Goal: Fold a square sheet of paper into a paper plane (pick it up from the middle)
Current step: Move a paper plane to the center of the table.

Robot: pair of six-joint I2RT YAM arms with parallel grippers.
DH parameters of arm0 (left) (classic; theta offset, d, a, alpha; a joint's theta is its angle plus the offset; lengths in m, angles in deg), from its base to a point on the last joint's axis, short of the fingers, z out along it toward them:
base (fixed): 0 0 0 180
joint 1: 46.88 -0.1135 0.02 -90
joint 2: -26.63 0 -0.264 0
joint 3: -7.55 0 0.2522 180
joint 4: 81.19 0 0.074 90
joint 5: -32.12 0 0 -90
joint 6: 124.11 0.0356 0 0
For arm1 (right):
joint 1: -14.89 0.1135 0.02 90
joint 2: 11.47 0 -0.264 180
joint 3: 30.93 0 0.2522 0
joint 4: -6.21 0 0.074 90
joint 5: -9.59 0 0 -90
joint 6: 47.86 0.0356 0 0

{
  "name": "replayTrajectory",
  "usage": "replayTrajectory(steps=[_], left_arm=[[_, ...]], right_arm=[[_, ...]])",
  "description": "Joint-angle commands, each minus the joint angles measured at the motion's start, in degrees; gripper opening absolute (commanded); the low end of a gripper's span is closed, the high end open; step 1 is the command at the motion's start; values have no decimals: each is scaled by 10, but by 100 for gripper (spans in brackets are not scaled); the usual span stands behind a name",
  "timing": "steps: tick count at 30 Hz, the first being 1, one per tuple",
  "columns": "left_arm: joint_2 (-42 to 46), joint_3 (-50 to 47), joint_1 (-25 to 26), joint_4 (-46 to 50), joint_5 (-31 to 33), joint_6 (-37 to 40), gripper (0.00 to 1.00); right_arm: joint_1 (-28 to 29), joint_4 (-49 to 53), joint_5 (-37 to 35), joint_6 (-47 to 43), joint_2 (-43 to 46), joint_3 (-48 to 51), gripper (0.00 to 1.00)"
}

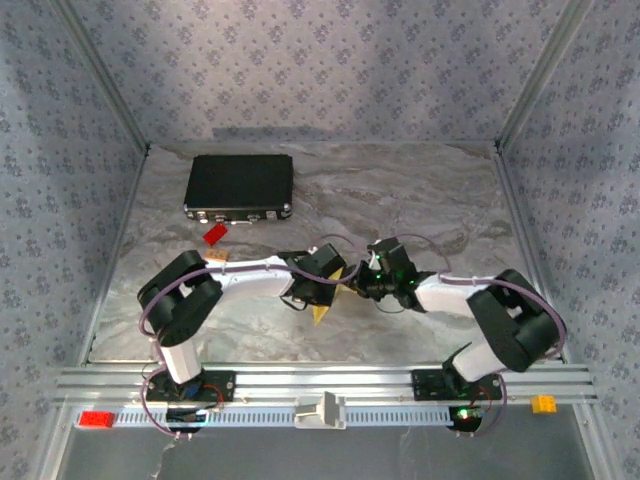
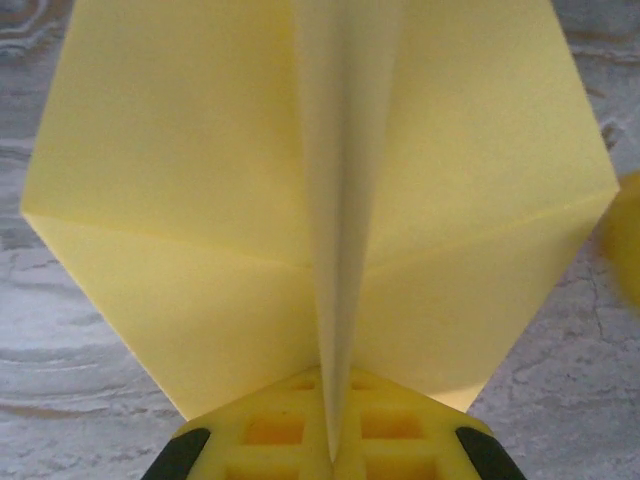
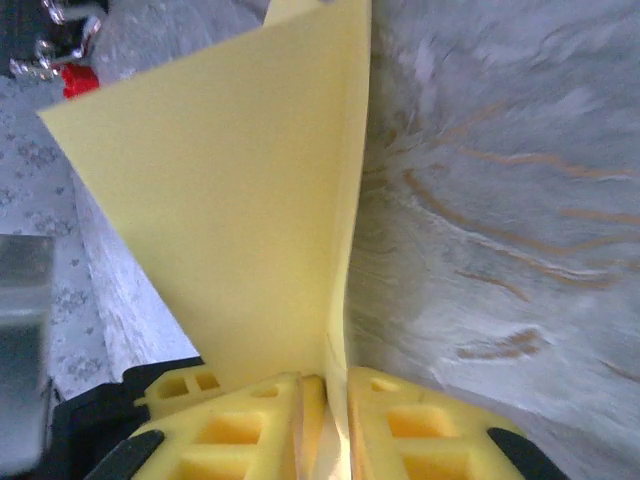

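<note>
The left gripper (image 2: 332,445) is clamped on the centre crease of the paper (image 2: 200,200). The ridge runs straight out from between its jaws, with a flap spreading to each side. The right gripper (image 3: 325,420) has the paper's folded edge between jaws that are nearly together, and I cannot tell whether they pinch it. Both grippers meet over the table (image 1: 400,190). Behind the left jaws, beside that arm, sits a tan block (image 1: 218,256). Farther off are a red brick (image 1: 213,235) and then a black case (image 1: 238,187).

Overhead plus wrist close-ups sharing paper (image 1: 322,309) (image 2: 180,150) (image 3: 230,200)
</note>
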Motion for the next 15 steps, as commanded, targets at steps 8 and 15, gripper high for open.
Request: replayTrajectory(steps=[8, 15], left_arm=[[-21, 46, 4, 61, 50, -51, 6], [-32, 40, 4, 55, 52, -69, 13]], right_arm=[[-70, 178, -56, -43, 200, 63, 28], [-86, 189, -50, -33, 258, 94, 32]])
